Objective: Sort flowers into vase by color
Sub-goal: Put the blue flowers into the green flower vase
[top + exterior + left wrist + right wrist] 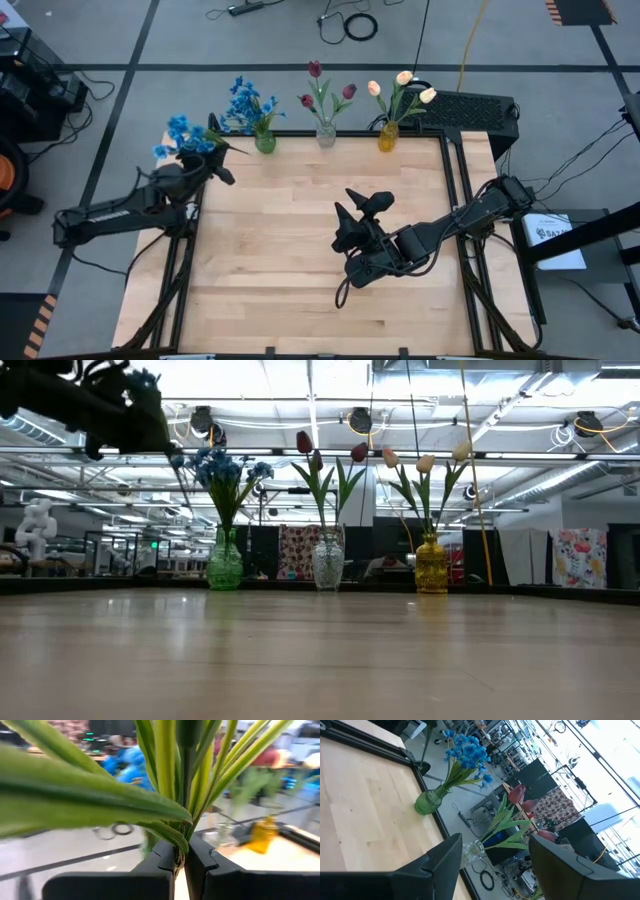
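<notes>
At about ten o'clock on the worktop (300, 250), the left claw (212, 152) is clamped tight on the green stem of a blue flower bunch (182, 135), carried above the worktop's edge just beside the green vase (265, 141), which already holds blue blossoms. At twelve o'clock the clear vase (326, 134) holds dark red tulips. At one o'clock the yellow vase (388, 137) holds cream tulips. Near the centre, the right claw (362, 207) hovers with fingers spread wide, gripping nothing.

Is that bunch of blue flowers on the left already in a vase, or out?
Out. The left gripper holds the blue bunch by its stem, above the table's left edge, beside the green vase.
</notes>
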You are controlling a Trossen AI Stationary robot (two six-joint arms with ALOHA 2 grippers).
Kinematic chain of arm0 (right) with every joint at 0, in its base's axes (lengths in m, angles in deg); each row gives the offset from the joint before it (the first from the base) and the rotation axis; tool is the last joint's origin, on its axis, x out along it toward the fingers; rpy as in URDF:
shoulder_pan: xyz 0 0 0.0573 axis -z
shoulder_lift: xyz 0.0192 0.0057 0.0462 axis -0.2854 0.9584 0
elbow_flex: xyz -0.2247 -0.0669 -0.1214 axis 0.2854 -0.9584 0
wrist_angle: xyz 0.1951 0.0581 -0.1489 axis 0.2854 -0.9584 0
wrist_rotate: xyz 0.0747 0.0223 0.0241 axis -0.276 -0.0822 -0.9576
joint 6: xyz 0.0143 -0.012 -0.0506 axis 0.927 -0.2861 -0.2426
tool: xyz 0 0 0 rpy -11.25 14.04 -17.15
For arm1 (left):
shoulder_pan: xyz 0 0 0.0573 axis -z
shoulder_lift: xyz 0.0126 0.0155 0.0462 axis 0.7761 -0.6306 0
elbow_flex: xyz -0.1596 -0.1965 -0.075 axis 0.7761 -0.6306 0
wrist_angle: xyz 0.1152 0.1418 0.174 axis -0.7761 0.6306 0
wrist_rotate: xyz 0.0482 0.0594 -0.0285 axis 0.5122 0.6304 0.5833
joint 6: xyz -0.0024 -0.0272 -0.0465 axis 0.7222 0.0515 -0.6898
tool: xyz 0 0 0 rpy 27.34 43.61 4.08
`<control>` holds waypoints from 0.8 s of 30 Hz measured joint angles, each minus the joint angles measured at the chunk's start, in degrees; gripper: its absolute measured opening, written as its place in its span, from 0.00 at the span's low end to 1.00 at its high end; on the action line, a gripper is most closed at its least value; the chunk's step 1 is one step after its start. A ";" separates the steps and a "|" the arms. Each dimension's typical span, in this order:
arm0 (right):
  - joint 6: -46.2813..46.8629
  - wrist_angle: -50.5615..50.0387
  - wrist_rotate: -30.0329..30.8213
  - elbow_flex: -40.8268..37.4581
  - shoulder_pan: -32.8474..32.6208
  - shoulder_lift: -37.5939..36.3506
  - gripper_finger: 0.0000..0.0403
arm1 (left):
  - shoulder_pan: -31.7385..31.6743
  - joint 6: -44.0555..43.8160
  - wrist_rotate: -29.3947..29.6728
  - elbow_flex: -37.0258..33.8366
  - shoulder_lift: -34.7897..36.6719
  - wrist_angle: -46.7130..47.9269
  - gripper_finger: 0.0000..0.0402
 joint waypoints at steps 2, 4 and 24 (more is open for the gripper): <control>-0.01 -0.29 0.00 0.00 0.00 0.00 0.55 | -1.56 -0.99 1.77 -0.67 -0.07 -0.03 0.04; 0.02 -0.48 0.00 0.00 0.00 0.00 0.55 | -3.17 -1.57 2.49 -1.42 -0.06 -0.37 0.04; -0.93 -0.95 0.00 0.00 -0.02 0.02 0.55 | -32.85 -3.00 -19.59 -3.13 -2.63 -10.27 0.04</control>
